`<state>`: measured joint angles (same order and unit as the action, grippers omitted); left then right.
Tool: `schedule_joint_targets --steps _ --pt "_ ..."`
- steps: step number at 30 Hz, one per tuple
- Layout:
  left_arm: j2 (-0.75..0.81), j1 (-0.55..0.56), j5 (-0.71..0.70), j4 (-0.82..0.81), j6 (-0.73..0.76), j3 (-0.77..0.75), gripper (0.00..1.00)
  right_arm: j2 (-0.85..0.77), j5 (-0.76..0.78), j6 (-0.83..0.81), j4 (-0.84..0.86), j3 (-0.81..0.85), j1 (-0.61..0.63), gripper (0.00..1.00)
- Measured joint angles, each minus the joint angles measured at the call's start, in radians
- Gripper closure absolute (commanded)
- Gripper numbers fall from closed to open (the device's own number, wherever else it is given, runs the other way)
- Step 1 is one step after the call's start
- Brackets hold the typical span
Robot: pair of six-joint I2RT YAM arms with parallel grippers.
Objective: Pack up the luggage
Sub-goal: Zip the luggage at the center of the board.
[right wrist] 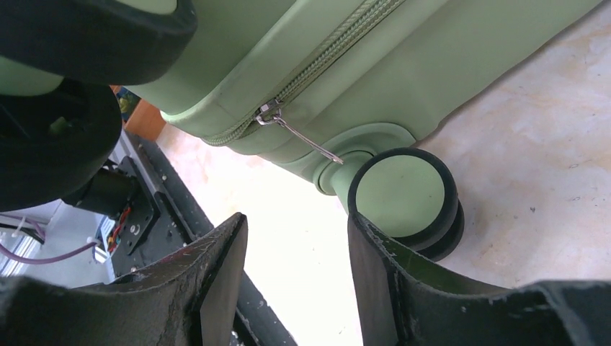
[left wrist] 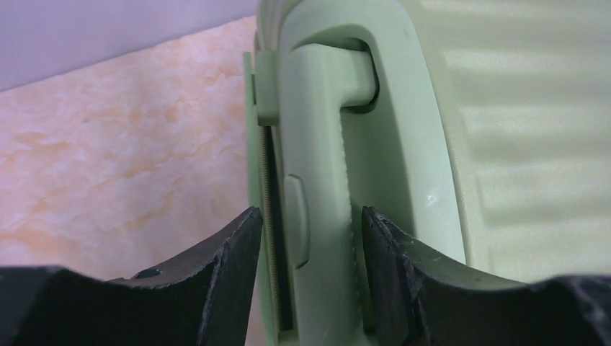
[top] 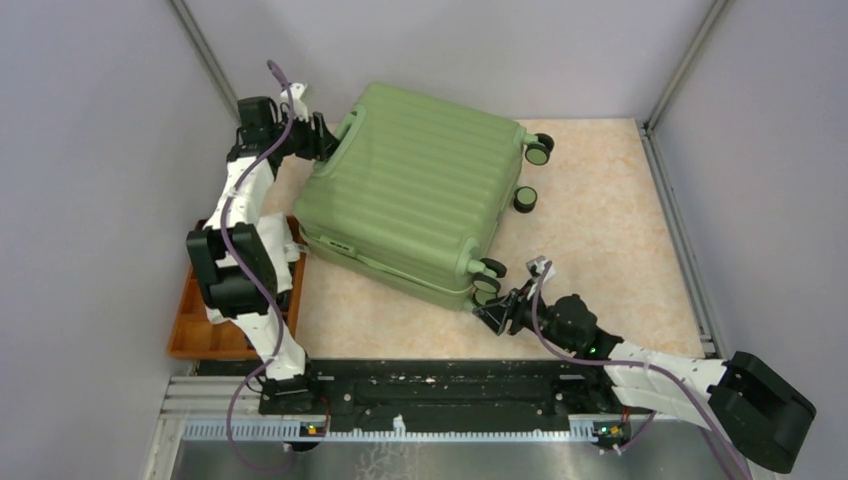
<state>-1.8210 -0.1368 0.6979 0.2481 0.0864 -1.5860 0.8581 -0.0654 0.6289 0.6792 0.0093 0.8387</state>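
Closed light-green ribbed hard-shell suitcase (top: 415,190), centre frame, inside hidden. Left claw (left wrist: 308,220) straddles its green moulded handle (left wrist: 317,144), pinch unclear. Right claw (right wrist: 297,223) spread, empty, beside a black-rimmed wheel (right wrist: 400,191).

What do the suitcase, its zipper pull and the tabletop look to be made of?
The luggage: likely hard moulded plastic, matte light green, with ribs pressed into the shell. The zipper pull: metal, by its silvery shine. The table: smooth, marble-patterned beige surface, probably laminate; the look leaves that open.
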Motion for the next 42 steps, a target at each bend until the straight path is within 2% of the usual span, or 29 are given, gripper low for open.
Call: schedule_joint_targets --steps 3,10,13,18,26,34,42 --pt "-0.035 0.021 -0.007 0.027 0.025 -0.032 0.49 -0.001 0.001 0.000 0.001 0.000 -0.002 0.48" --pt "-0.039 0.055 -0.072 0.123 0.061 -0.090 0.91 -0.001 0.010 -0.026 0.030 0.000 -0.002 0.48" --pt "-0.065 0.069 -0.113 0.212 0.076 -0.167 0.98 0.002 0.023 -0.063 0.062 0.000 -0.002 0.45" --pt "-0.111 0.099 -0.188 0.353 0.092 -0.300 1.00 0.061 0.038 -0.128 0.140 -0.001 -0.002 0.42" --pt "-0.118 0.165 -0.301 0.434 0.107 -0.380 1.00 0.176 0.037 -0.240 0.268 -0.001 -0.003 0.33" --pt "-0.140 0.177 -0.330 0.516 0.110 -0.491 1.00 0.314 0.021 -0.288 0.411 -0.002 -0.029 0.42" --pt "-0.148 0.179 -0.344 0.529 0.110 -0.500 1.00 0.480 -0.016 -0.296 0.650 -0.002 -0.032 0.46"
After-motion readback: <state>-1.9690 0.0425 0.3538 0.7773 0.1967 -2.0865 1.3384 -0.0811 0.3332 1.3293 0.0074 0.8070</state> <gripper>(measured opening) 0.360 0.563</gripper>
